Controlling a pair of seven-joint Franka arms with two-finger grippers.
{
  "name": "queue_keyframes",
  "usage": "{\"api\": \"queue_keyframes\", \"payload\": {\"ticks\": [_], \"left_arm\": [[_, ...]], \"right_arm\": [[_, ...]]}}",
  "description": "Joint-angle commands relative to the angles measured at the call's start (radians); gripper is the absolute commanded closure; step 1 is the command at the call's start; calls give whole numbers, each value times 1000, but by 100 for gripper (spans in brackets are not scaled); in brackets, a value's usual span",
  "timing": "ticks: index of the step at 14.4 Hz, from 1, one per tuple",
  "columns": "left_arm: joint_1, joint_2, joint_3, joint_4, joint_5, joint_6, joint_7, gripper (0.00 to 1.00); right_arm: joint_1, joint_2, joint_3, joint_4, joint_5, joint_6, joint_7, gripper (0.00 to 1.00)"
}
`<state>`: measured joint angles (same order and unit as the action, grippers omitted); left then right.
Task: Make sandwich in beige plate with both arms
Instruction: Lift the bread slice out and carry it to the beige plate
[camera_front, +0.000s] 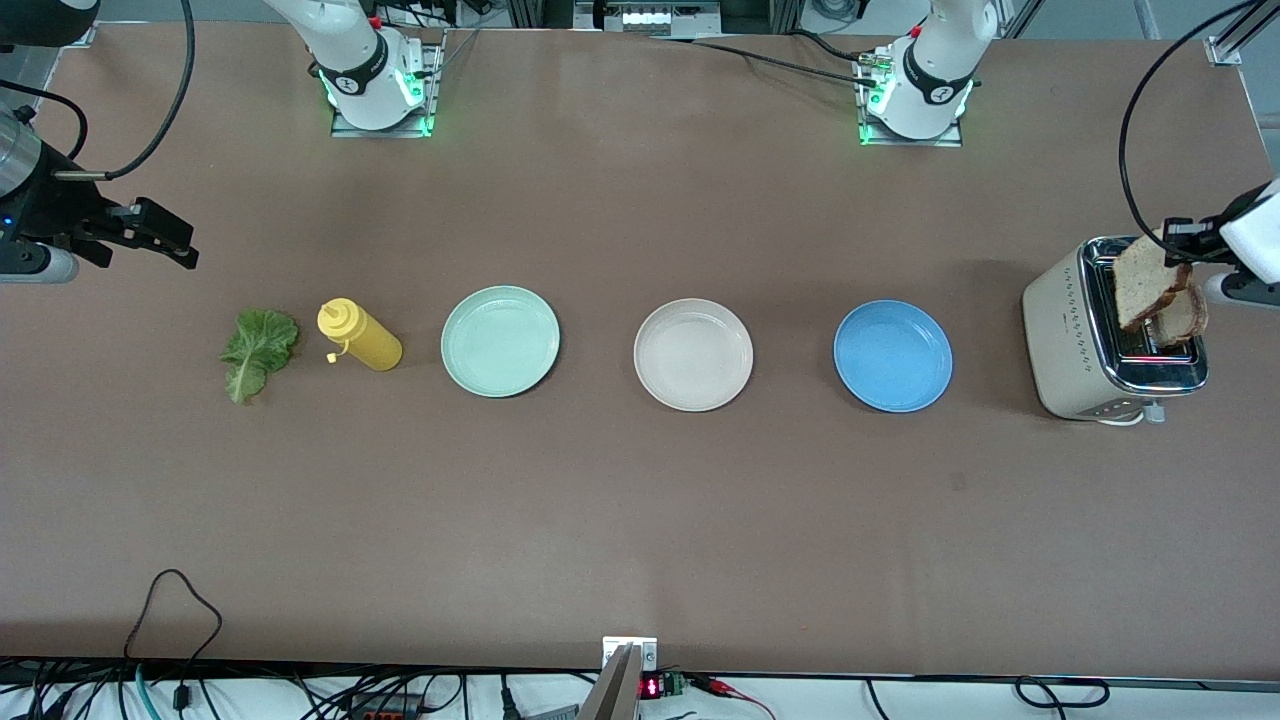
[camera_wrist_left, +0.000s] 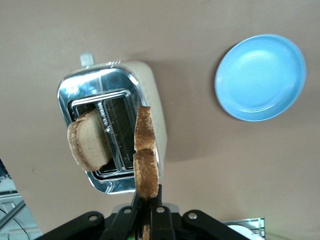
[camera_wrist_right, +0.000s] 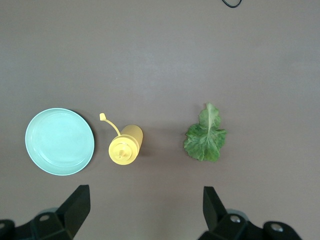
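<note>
The beige plate (camera_front: 693, 354) sits empty in the middle of the table. My left gripper (camera_front: 1180, 240) (camera_wrist_left: 149, 197) is shut on a brown-crusted toast slice (camera_front: 1148, 278) (camera_wrist_left: 145, 155), held upright just over the toaster (camera_front: 1060, 330) (camera_wrist_left: 152, 85). A second toast slice (camera_front: 1190, 318) (camera_wrist_left: 89, 141) stands in a toaster slot. A green lettuce leaf (camera_front: 258, 350) (camera_wrist_right: 205, 137) lies flat at the right arm's end of the table. My right gripper (camera_front: 160, 240) (camera_wrist_right: 145, 205) hangs open over bare table beside the lettuce, holding nothing.
A yellow squeeze bottle (camera_front: 358, 335) (camera_wrist_right: 125, 145) lies between the lettuce and a mint-green plate (camera_front: 500, 341) (camera_wrist_right: 59, 141). A blue plate (camera_front: 893, 355) (camera_wrist_left: 260, 77) sits between the beige plate and the toaster. All three plates are empty.
</note>
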<state>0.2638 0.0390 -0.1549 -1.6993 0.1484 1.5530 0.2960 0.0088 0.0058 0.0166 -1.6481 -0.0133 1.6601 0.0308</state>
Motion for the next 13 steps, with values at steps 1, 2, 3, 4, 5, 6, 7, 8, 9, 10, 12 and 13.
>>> {"api": "queue_keyframes", "payload": {"ticks": [1,2,3,4,5,6,7,8,9,10,12,13], "left_arm": [[3,16,-95,61,17,-47,-53,100],[3,18,-129,61,10,-45,-72,100],[3,25,-161,61,-3,-44,-78,100],[-1,38,-199,61,-27,-44,-78,100],[-2,50,-239,63,-45,-45,-66,100],[-3,58,-286,63,-53,-44,-75,100],[-3,77,-322,67,-53,-38,-80,100],[-3,111,-350,81,-55,-36,-84,100],[-5,155,-373,101,-61,-36,-96,100],[-11,201,-385,127,-105,-36,-125,100],[-12,296,-385,158,-257,-31,-190,100],[-12,353,-385,161,-368,-24,-202,100]], "right_arm": [[-4,-18,6,-19,-5,-2,-6,0],[-4,-15,6,-19,-5,3,-6,0],[-4,-13,5,-19,-5,7,-6,0],[-4,-12,6,-19,-5,10,-6,0],[-4,-12,6,-19,-5,10,-6,0],[-3,-12,6,-19,-5,10,-6,0],[-3,-13,6,-19,-5,9,-6,0],[-3,-13,6,-19,-5,9,-6,0],[-3,-15,8,-19,-5,6,-6,0],[-3,-15,8,-19,-5,4,-6,0],[-3,-15,8,-19,-5,4,-6,0],[-3,-15,8,-19,-5,4,-6,0]]}}
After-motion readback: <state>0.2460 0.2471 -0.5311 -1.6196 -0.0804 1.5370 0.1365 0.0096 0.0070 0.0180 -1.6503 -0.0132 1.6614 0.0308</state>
